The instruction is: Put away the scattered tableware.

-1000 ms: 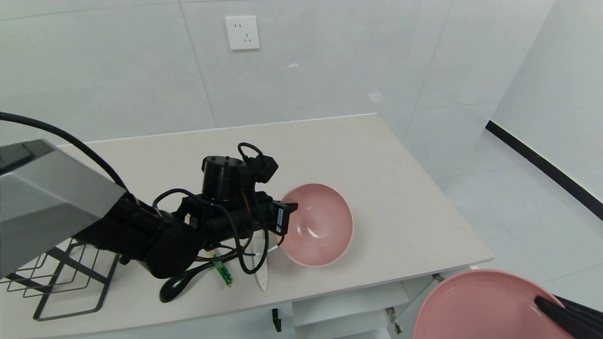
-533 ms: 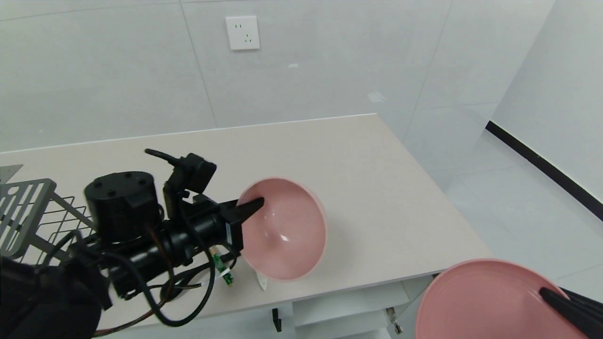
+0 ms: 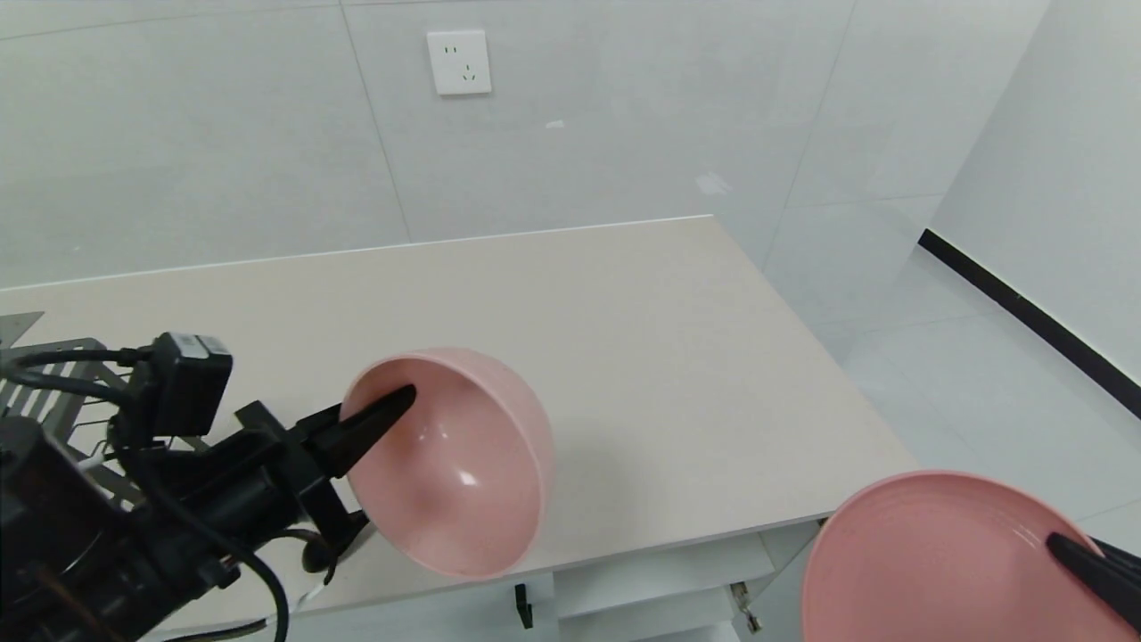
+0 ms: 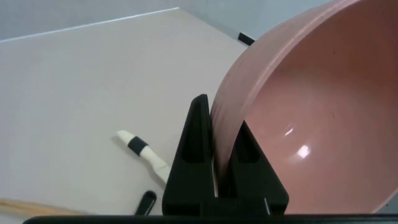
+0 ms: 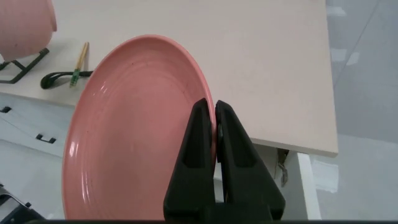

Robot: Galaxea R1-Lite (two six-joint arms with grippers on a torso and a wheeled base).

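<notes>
My left gripper [image 3: 381, 417] is shut on the rim of a pink bowl [image 3: 459, 468], holding it tilted on its side above the counter's [image 3: 624, 294] front left part. The left wrist view shows the two fingers pinching the bowl's [image 4: 311, 118] wall, one inside and one outside, at my left gripper [image 4: 219, 134]. Off the counter's front right corner, my right gripper [image 3: 1070, 548] is shut on the edge of a pink plate [image 3: 927, 562]. In the right wrist view the plate [image 5: 130, 137] stands tilted in my right gripper [image 5: 215, 127].
A white-handled utensil [image 4: 144, 154] lies on the counter under the bowl. A black ladle [image 5: 59, 78] and chopsticks [image 5: 79, 58] lie near the front edge. A wire dish rack [image 3: 49, 357] stands at the far left. Below the counter a cabinet door stands open.
My left arm has drawn back to the left and nearer with the bowl, lifting it off the counter and tipping it on its side. The plate has risen slightly.
</notes>
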